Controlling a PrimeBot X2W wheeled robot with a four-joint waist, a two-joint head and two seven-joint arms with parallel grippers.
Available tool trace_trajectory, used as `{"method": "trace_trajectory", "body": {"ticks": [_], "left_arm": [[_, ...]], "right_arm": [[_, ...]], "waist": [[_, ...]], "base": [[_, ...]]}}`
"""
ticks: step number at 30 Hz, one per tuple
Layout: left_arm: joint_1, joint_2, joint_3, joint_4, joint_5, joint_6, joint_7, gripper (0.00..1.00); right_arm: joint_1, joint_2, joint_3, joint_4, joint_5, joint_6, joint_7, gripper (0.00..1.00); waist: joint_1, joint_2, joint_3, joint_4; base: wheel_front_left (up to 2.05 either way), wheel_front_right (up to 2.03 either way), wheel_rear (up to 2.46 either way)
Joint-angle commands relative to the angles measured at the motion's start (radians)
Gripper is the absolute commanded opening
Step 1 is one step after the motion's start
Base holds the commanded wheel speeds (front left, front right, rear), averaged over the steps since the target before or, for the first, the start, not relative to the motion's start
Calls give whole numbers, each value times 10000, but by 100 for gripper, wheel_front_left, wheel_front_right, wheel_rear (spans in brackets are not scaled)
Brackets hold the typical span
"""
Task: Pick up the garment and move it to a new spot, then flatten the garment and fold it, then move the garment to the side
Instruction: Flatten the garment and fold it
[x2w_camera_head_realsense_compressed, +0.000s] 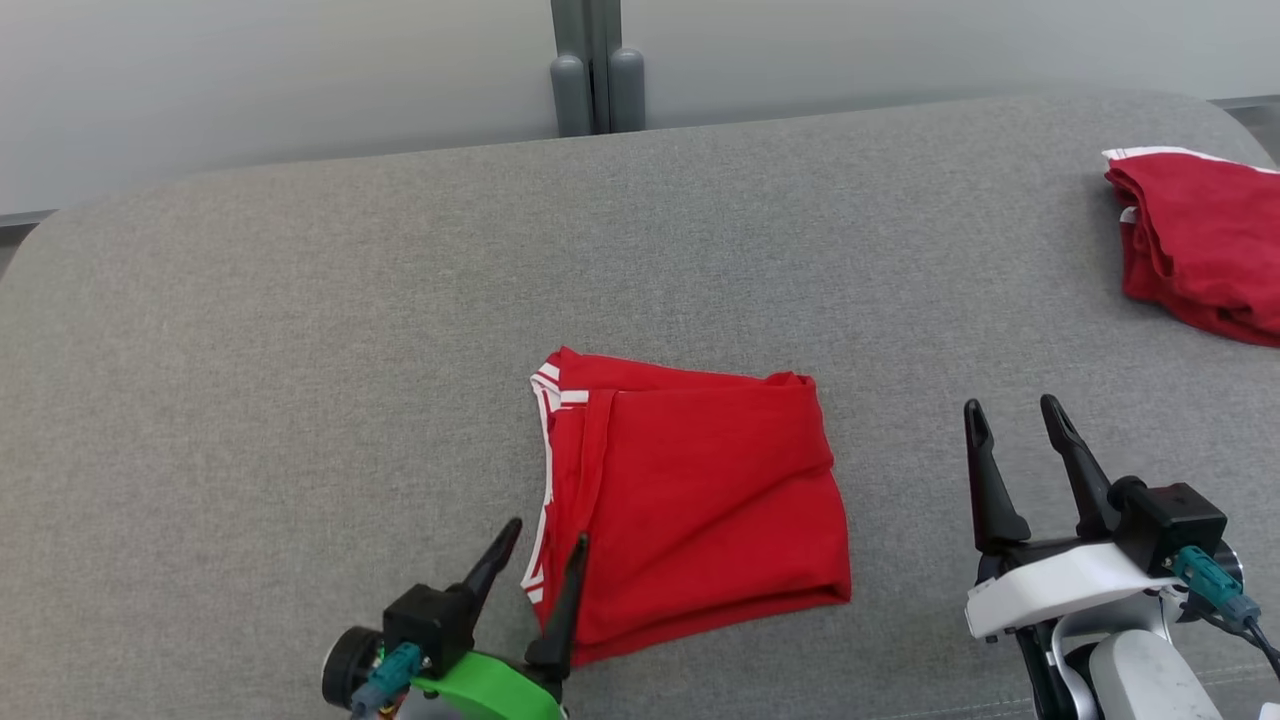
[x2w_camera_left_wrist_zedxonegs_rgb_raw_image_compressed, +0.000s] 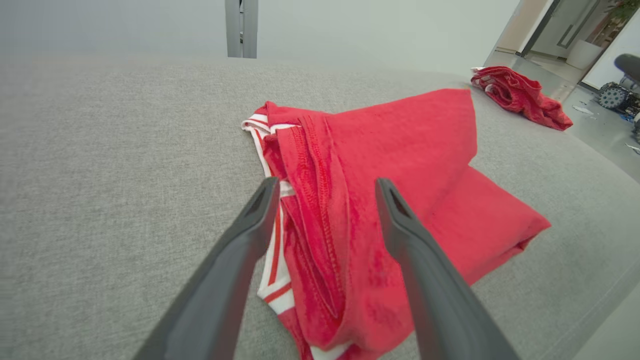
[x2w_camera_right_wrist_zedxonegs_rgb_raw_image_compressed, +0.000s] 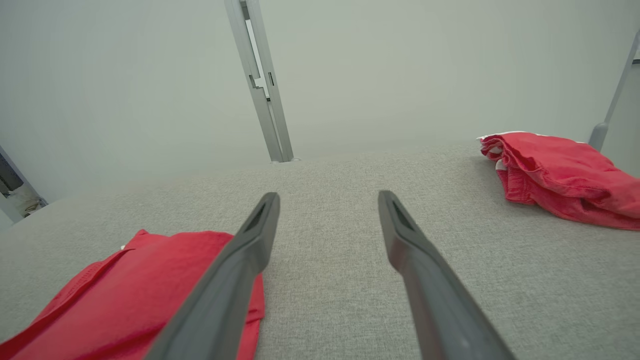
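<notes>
head view: folded garment (x2w_camera_head_realsense_compressed: 700, 490) on the table (x2w_camera_head_realsense_compressed: 300, 350); left gripper (x2w_camera_head_realsense_compressed: 548, 531) open at its edge, right gripper (x2w_camera_head_realsense_compressed: 1011, 403) open, both empty.

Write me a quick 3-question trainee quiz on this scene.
1. True or false: the left end effector is shut on the folded garment.
2. The crumpled red pile lies: A) at the cushion's far right, apart from the garment; B) on top of the garment; C) on the floor.
3. What colour is the trim along the garment's left edge?
Key: 1 false, its jaws stand open over the garment's near left edge; 2 A; 3 white.
</notes>
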Motion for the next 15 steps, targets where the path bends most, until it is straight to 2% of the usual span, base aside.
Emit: {"method": "trace_trajectory", "body": {"ticks": [1, 15], "left_arm": [[-168, 22, 206, -169, 26, 86, -25, 100], [159, 310, 3330, -1645, 596, 479, -24, 100]], "right_arm": [[11, -26, -28, -38, -47, -1, -27, 100], [188, -123, -53, -401, -110, -1, -27, 100]], "waist": [[0, -1, -44, -36], [0, -1, -310, -104]], "base": [[0, 0, 0], [0, 0, 0]]}}
